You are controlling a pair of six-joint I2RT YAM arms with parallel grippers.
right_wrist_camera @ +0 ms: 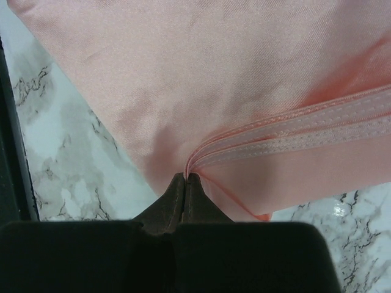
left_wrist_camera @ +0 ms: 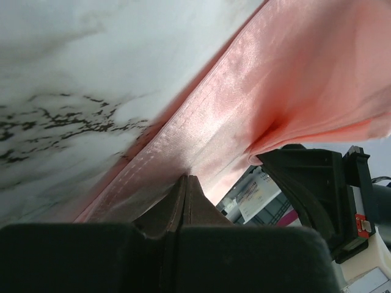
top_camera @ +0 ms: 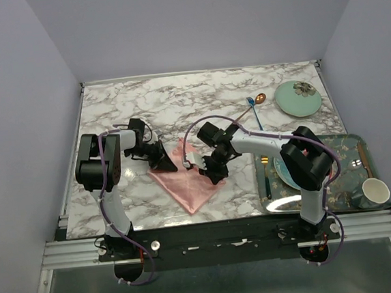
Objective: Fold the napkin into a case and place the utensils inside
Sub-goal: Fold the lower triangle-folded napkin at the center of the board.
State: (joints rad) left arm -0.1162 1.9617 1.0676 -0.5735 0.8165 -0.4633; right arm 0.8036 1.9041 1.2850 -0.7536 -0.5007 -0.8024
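On the marble counter (top_camera: 110, 106), the left claw (top_camera: 169, 165) is clenched on the hemmed left edge of the salmon-pink napkin (top_camera: 187, 186); the left wrist view shows its fingertips pressed together over the cloth. The napkin lies creased between the two arms, near the counter's front edge. The right claw (top_camera: 209, 174) is clenched on the napkin's right side, pinching two stitched hem layers. Further right and back, well apart from the cloth, the copper spoon (top_camera: 259, 110) and the blue fork (top_camera: 250, 102) lie close together, near a mint-green plate (top_camera: 298, 98)
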